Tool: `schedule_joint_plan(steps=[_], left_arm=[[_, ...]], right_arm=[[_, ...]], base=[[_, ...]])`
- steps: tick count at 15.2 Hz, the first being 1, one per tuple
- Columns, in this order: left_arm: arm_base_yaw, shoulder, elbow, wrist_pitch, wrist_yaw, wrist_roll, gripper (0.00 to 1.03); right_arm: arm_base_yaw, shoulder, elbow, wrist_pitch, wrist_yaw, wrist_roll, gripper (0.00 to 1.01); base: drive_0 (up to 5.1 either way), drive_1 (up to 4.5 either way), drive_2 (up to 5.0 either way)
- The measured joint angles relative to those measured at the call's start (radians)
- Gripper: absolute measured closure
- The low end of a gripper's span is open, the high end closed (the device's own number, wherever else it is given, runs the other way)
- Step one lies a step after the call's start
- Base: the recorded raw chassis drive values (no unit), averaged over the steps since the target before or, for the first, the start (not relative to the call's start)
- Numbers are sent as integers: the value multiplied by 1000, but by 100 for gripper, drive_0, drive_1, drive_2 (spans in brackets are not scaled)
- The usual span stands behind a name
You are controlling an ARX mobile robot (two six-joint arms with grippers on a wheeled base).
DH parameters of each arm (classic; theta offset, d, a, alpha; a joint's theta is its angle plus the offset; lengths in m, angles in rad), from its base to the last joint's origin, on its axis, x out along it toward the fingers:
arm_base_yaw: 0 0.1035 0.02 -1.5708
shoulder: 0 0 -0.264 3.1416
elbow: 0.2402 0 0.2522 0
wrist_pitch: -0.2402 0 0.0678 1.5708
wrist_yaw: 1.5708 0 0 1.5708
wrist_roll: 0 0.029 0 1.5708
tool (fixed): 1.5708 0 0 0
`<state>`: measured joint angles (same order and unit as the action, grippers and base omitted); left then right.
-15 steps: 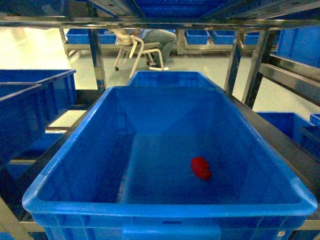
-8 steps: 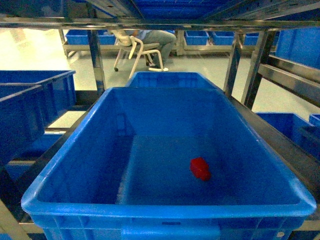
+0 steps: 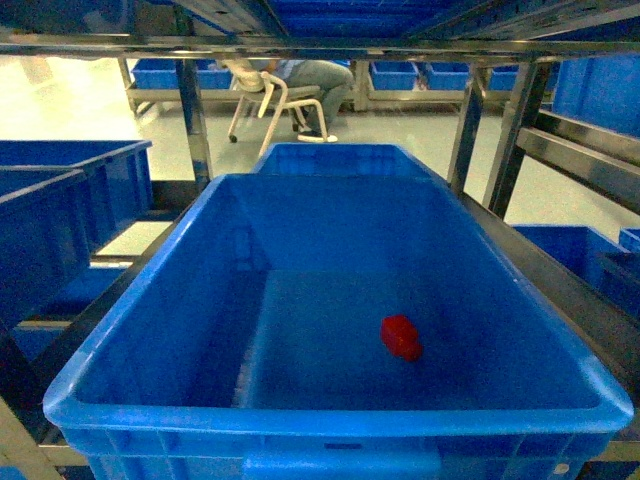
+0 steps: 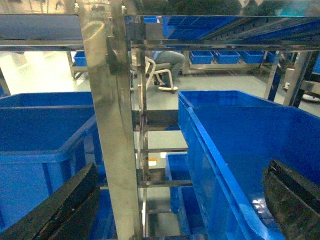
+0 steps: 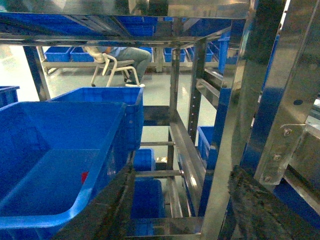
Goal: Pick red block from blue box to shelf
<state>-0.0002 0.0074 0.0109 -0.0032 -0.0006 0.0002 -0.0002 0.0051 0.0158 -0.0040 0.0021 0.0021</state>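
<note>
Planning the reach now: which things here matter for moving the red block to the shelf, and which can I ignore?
For the job:
red block, on the floor of the blue box
shelf
left gripper and right gripper, both open, outside the box

Just around:
other blue crates
seated person
white chair

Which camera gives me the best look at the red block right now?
The head view: the red block lies in full sight on the blue box floor. The right wrist view shows only a red sliver behind the box wall; the left wrist view shows none of it.
</note>
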Motion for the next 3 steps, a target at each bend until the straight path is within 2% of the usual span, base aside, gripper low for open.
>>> schedule_joint_plan(steps=[3], left_arm=[[0, 0, 0, 0, 0, 0, 5]], right_arm=[[0, 0, 0, 0, 0, 0, 15]], base=[[0, 0, 0]])
